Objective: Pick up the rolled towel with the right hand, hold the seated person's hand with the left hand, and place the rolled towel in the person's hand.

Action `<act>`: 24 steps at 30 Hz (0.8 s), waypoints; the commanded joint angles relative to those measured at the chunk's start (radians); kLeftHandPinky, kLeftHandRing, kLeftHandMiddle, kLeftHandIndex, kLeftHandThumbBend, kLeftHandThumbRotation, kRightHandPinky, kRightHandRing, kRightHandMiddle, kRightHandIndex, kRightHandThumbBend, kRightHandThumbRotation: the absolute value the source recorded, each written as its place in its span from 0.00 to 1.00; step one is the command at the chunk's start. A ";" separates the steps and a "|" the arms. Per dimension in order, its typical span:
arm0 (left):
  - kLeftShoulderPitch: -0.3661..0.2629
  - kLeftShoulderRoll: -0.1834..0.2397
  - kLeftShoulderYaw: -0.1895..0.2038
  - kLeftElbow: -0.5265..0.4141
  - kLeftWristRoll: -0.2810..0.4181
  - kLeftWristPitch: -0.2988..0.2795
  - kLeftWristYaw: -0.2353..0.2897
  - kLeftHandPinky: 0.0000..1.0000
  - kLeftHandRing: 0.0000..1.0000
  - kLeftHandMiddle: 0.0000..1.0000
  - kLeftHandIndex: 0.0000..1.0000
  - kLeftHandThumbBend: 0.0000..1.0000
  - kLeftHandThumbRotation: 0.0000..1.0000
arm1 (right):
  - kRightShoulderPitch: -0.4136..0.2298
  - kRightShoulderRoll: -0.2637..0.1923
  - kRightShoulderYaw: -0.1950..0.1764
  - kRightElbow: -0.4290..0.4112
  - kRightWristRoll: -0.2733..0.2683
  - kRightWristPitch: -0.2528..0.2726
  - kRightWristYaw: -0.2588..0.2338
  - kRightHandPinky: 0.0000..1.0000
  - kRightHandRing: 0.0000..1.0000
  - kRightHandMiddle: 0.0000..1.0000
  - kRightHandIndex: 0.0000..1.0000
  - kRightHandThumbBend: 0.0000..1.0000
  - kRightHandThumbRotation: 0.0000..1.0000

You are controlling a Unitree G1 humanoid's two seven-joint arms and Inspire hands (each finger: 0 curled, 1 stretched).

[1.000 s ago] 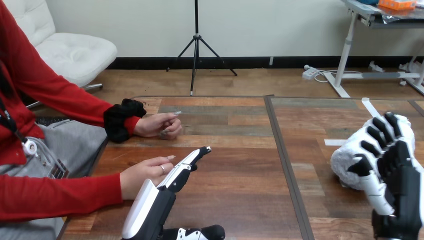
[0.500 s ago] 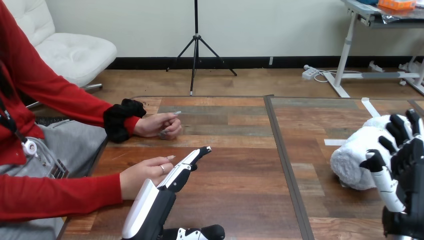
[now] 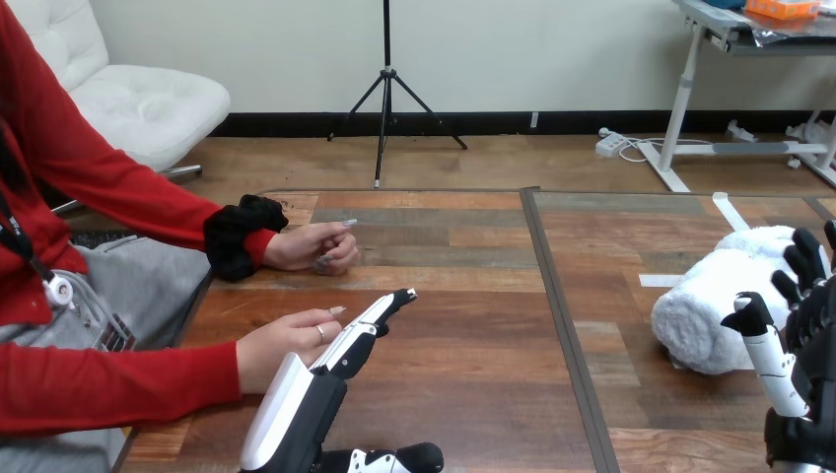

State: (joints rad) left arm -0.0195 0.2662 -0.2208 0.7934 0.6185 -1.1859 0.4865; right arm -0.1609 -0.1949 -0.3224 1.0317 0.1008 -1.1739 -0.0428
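We see the rolled towel [image 3: 715,305], white and fluffy, lying on its side on the wooden table [image 3: 473,325] at the right, its spiral end turned toward us. Just behind its left end a strip of white tape [image 3: 659,281] is stuck to the wood. The right hand [image 3: 801,335] stands at the towel's right end with fingers loosely spread and thumb raised, grasping nothing; we cannot tell whether its fingertips touch the towel. A second ago this hand covered the towel's front; it has since drawn off to the right, baring most of the roll. The left hand [image 3: 306,394] has not moved: its fingers are straight and rest against the person's nearer hand [image 3: 281,347], not curled round it. The person's farther hand [image 3: 315,248] rests loosely closed on the table.
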 commanded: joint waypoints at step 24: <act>-0.053 -0.001 0.012 -0.006 -0.013 -0.006 0.007 0.83 0.91 0.92 0.91 1.00 0.85 | -0.180 -0.147 0.031 0.163 -0.184 0.240 -0.224 1.00 1.00 0.99 1.00 1.00 0.71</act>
State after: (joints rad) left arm -0.0196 0.2666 -0.2206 0.7934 0.6190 -1.1858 0.4869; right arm -0.2337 -0.3044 -0.3064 1.1664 -0.0773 -0.9947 -0.2603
